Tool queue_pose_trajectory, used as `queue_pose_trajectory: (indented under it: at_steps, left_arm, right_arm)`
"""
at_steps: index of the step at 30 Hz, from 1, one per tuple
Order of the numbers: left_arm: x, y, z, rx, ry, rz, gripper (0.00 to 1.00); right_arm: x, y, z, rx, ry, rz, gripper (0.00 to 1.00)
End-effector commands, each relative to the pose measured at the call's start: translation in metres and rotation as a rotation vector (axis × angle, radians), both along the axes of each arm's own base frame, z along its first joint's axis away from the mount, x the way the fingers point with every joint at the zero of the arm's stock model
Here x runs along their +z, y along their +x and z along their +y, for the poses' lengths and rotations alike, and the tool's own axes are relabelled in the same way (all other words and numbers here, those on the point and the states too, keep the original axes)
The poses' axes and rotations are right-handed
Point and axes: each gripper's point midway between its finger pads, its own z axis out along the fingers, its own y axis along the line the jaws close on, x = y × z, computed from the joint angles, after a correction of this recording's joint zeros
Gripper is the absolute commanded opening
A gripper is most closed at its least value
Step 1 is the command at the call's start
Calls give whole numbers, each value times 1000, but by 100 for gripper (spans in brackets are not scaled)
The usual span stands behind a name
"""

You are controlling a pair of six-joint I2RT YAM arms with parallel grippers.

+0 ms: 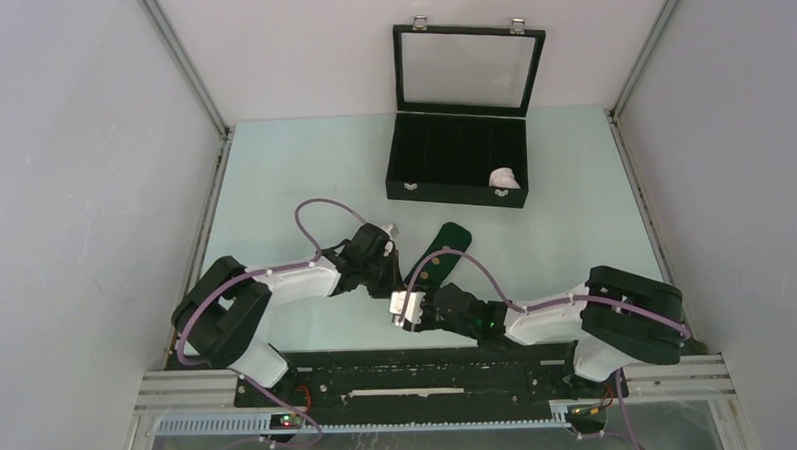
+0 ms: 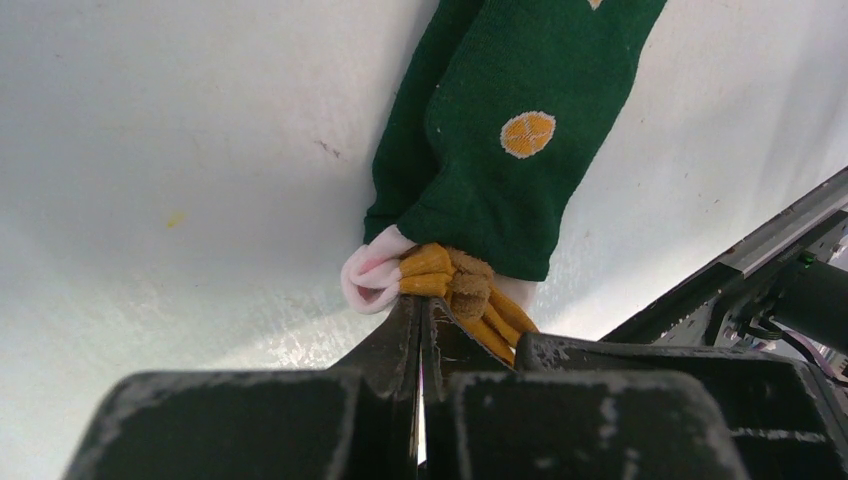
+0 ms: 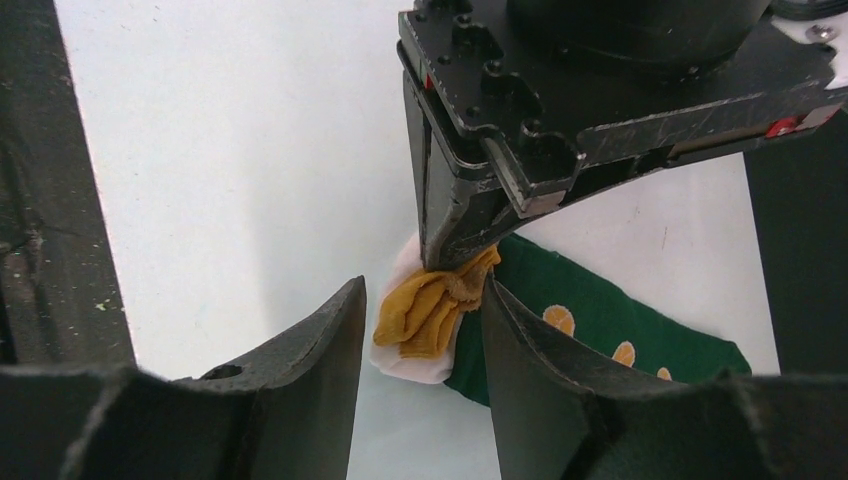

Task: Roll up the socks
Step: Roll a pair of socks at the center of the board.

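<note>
Lying on the bench [image 1: 302, 168], the green sock [image 1: 443, 245] runs its long axis from the frame's centre up and slightly right in the top view, orange-and-white end lowest. That end is hidden there under both wrists; the left wrist view cuts off the far end. The left end effector [image 2: 419, 303] is pressed together, pinching the orange end. The right end effector [image 3: 420, 300] is spread, a finger either side of it. The white sock [image 1: 504, 178] sits crumpled in the black case [image 1: 453, 192], stripes unreadable.
</note>
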Motion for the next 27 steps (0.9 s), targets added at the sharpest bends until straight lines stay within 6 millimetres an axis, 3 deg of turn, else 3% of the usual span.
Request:
queue_pose_trajectory:
  at_steps: [1, 9, 13, 17, 21, 27]
  left_arm:
    - [-10, -6, 5, -12, 31, 16, 0]
    - [-5, -7, 6, -10, 19, 2, 0]
    - [-2, -8, 7, -9, 15, -6, 0]
    - [2, -9, 9, -2, 7, -13, 0]
    - [11, -11, 14, 8, -5, -46, 0]
    - [31, -15, 23, 21, -41, -116, 0]
  right_arm:
    - [3, 9, 4, -46, 37, -26, 52]
    - [-18, 19, -14, -138, 13, 86, 29]
    - [-26, 15, -15, -139, 4, 131, 25]
    - [-37, 12, -19, -161, -4, 192, 12]
    - [-42, -1, -20, -140, 12, 318, 1]
    - [-37, -29, -14, -54, 73, 548, 0]
